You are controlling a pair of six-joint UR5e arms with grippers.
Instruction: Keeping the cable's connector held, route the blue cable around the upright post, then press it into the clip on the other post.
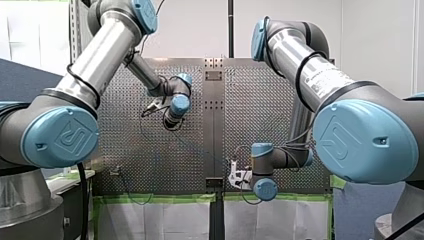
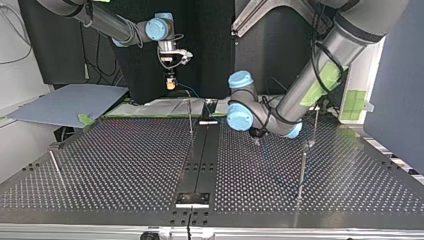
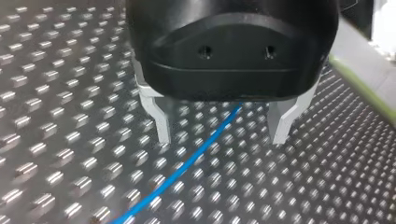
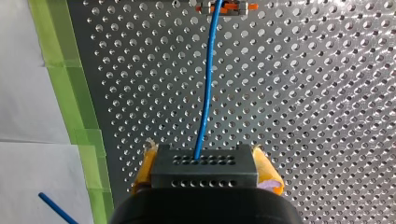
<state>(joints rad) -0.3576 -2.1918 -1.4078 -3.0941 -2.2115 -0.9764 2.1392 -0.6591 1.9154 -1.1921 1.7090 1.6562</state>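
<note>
Connector (image 4: 204,173), a dark grey block with rows of small holes, is clamped between the yellow pads (image 4: 266,170) of my right gripper (image 4: 204,161). The blue cable (image 4: 205,88) leaves the connector's face and runs straight ahead over the perforated table (image 4: 327,116) to a small metal fitting (image 4: 225,6) with orange tabs. Green tape (image 4: 70,93) edges the table beside that gripper. In the left wrist view my left gripper (image 3: 222,126) hangs just above the table with its metal fingers (image 3: 158,116) spread wide, and the cable passes between them without touching either, running out ahead of the gripper. The top view shows my right gripper raised above the table's far edge, left of the view's centre, while my left arm's wrist sits low over the table just right of the dark centre strip (image 2: 200,160). Thin upright rods stand on the table: one post (image 2: 190,117) near the strip's far end, another post (image 2: 302,170) toward the view's right.
</note>
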